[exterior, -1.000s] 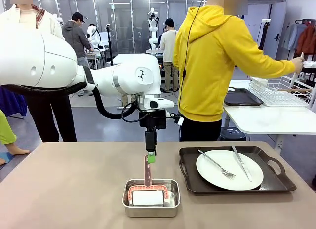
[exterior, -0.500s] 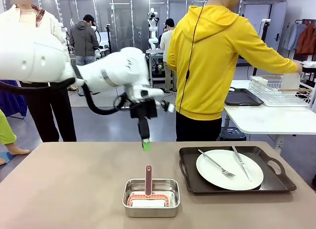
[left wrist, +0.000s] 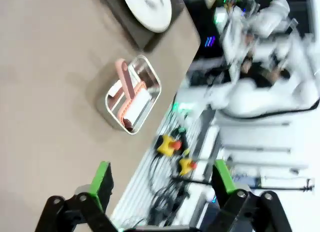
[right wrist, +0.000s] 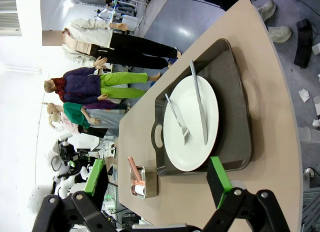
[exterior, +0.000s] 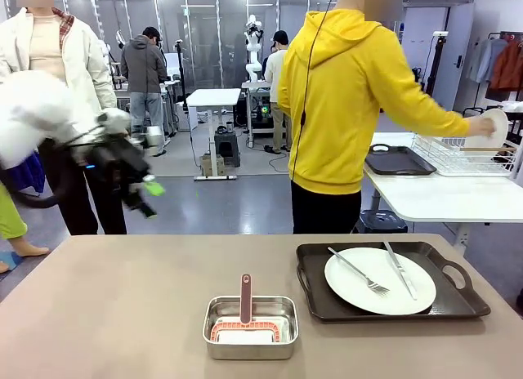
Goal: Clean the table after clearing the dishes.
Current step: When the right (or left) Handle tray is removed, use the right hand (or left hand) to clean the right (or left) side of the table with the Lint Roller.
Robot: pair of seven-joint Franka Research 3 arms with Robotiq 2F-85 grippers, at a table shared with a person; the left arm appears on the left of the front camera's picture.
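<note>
**A:** Item one, the table point(exterior: 122, 297). What do we list on it?

**B:** On its right half we list one dark tray point(exterior: 458, 301), holding a white plate point(exterior: 380, 291) with a fork point(exterior: 359, 271) and a knife point(exterior: 400, 270) lying on it. Near the front middle is a steel pan point(exterior: 249, 352) with a pink-handled brush point(exterior: 246, 296) in it.

**A:** Next, the left gripper point(exterior: 149, 198)?

**B:** It is raised off the table's left side (blurred in our front view). Its fingers are spread wide with nothing between them.

**A:** And the right gripper point(right wrist: 156, 177)?

**B:** Its fingers are wide apart and empty, well clear of the tray.

**A:** Beyond the table?

**B:** We note a person in yellow point(exterior: 343, 109) holding a second plate point(exterior: 486, 127) over the wire rack point(exterior: 458, 154) on the white table point(exterior: 433, 195).
</note>
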